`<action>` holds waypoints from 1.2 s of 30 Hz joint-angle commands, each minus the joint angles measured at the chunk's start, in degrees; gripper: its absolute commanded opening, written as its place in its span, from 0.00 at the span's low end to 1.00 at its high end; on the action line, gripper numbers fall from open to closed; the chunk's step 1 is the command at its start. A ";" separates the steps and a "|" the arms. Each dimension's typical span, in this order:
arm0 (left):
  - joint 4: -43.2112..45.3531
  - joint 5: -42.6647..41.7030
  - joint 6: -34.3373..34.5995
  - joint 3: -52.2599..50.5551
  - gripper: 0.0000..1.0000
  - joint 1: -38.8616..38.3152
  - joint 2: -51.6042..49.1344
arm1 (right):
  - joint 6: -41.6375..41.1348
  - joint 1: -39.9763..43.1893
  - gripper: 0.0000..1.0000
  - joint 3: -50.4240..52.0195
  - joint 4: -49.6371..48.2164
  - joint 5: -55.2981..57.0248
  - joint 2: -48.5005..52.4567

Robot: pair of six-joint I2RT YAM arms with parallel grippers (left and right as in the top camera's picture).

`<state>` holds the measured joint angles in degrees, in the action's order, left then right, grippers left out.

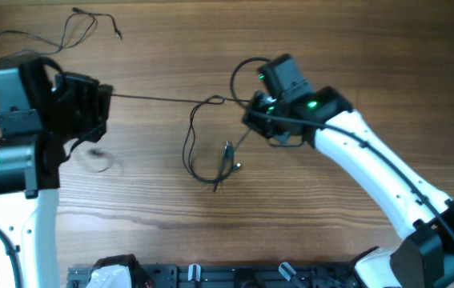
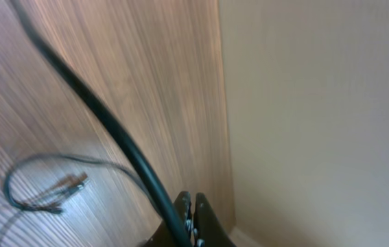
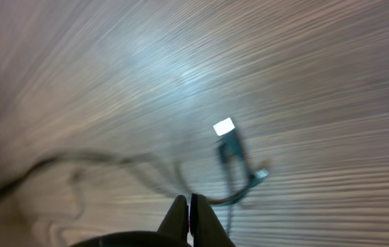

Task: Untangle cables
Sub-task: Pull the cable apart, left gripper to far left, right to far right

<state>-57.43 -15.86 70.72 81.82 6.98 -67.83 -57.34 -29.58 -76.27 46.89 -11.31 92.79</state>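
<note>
**Clearance.** The brown wood-grain table (image 1: 146,208) is open across its centre and far right. A black rail (image 1: 210,276) carrying small fittings runs along the near edge. In the left wrist view the table edge (image 2: 219,103) runs just beside the left gripper (image 2: 191,218), with a plain beige surface beyond it.

**Cable position.** One thin black cable (image 1: 162,98) is stretched in a straight, taut line above the table between the two grippers. Near its right end it has a small kink. From there a slack loop (image 1: 188,148) drops toward the near side and ends in small plug ends (image 1: 228,156) resting on the wood. A loose part of the same cable (image 1: 82,14) lies in open curves at the far left corner, well apart from the taut part.

**Left arm.** The arm stands at the left edge, with the left gripper (image 1: 106,97) pointing right. Its fingers are pressed together on the taut cable, which the wrist view shows running into the fingertips. A loop with plug ends (image 2: 71,182) lies on the wood nearby. It cannot be told which strand it belongs to.

**Right arm.** The arm reaches in from the near right corner, forearm angled toward the table centre. The right gripper (image 1: 249,108) sits at the cable's right end. The wrist view is blurred, but the right gripper (image 3: 189,209) is closed with no gap, and blurred strands lead to the fingertips. The plug ends (image 3: 230,147) lie just ahead.
</note>
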 commanded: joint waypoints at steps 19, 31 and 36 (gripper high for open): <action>30.25 -34.29 10.19 0.39 0.04 29.00 3.13 | 7.15 25.38 0.04 0.02 18.25 10.40 0.11; 58.18 -34.18 33.97 0.39 0.04 29.68 3.13 | 12.57 26.60 0.04 0.00 16.06 6.34 0.09; 69.48 -33.81 45.53 0.39 0.04 31.19 3.13 | 5.22 28.94 0.04 0.00 16.83 17.16 0.11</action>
<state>8.49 -49.67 104.38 81.67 36.56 -65.45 -47.11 -2.63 -76.31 63.11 -3.25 92.79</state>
